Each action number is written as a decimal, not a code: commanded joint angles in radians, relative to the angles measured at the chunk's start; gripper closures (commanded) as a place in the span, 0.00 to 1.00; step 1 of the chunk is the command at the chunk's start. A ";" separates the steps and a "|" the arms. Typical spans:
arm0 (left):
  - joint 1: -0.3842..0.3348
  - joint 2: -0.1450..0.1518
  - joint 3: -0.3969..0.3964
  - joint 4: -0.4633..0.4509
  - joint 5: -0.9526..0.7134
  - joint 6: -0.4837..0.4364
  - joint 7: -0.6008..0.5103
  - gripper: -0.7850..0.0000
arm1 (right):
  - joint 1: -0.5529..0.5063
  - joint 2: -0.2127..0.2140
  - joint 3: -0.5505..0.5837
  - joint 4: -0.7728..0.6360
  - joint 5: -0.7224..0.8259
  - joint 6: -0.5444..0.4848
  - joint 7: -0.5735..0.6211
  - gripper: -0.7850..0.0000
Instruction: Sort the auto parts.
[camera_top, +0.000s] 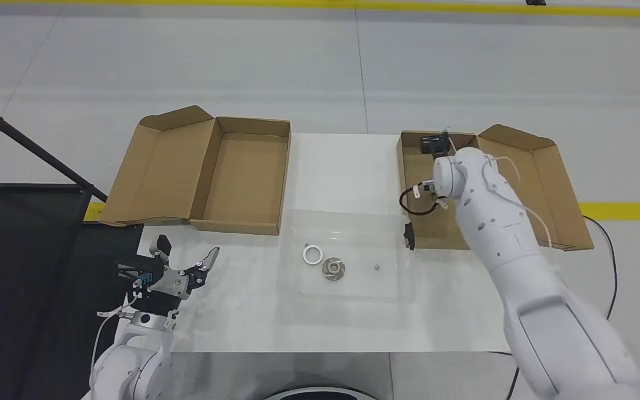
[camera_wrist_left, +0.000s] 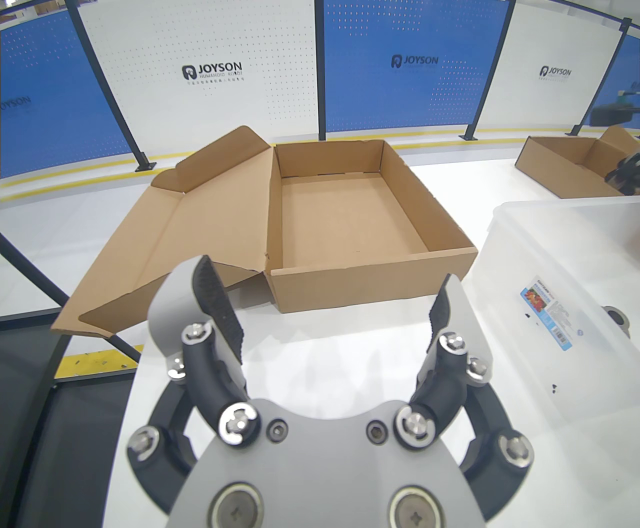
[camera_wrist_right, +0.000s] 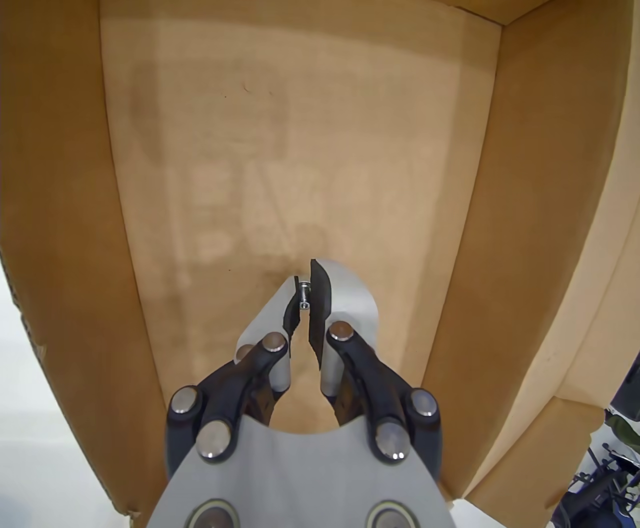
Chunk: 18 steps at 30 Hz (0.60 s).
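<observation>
My right gripper hangs over the floor of the right cardboard box, shut on a small silver bolt pinched between its pads. From above, the right arm covers part of that box. A clear plastic bin in the table's middle holds a white ring, a metal round part and a tiny bolt. My left gripper stands open near the table's front left corner, nothing between its fingers, facing the left cardboard box.
The left cardboard box has its lid flap folded out to the left; the right one has its flap folded out to the right. White table lies bare between the boxes. A black frame bar runs off the table's left side.
</observation>
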 joint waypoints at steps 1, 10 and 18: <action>0.000 0.000 0.000 0.000 0.000 0.000 0.000 0.00 | 0.005 -0.004 0.000 0.017 0.004 -0.003 -0.008 0.75; 0.000 0.000 0.000 0.000 0.000 0.000 0.000 0.00 | 0.023 -0.010 0.019 0.051 0.025 -0.025 -0.044 0.69; 0.000 0.000 0.000 0.000 0.000 0.000 0.000 0.00 | -0.020 0.034 0.114 -0.090 0.045 -0.070 -0.070 0.62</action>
